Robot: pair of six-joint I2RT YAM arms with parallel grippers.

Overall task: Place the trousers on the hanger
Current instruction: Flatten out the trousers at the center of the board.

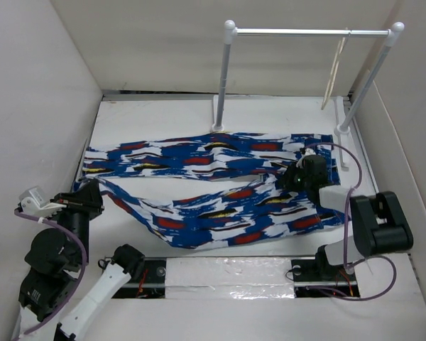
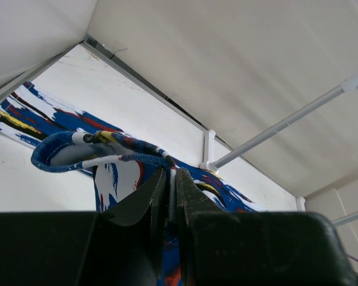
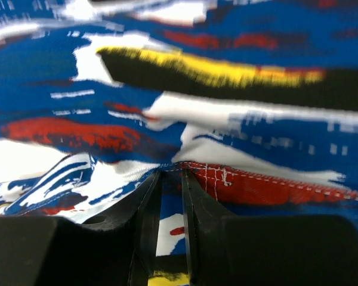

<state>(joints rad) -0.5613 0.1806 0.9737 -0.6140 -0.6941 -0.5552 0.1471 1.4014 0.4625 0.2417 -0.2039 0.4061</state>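
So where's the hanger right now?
In the top view, the hanger hangs from the rail at the back right, close to its right post, clear of the trousers lying in front.

Soft, matt printed cloth of the trousers (image 1: 213, 188) on a smooth white surface (image 1: 163, 117); glossy metal bar (image 1: 305, 32), upper right of the frame, on white plastic-looking posts (image 1: 224, 78); matt black plastic left claw (image 2: 170, 174)

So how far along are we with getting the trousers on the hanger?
Done: left gripper is shut on the trousers; right gripper is still part open at the cloth. In hand: the cloth mostly lies on the table. To do: the hanger hangs bare on the rail.
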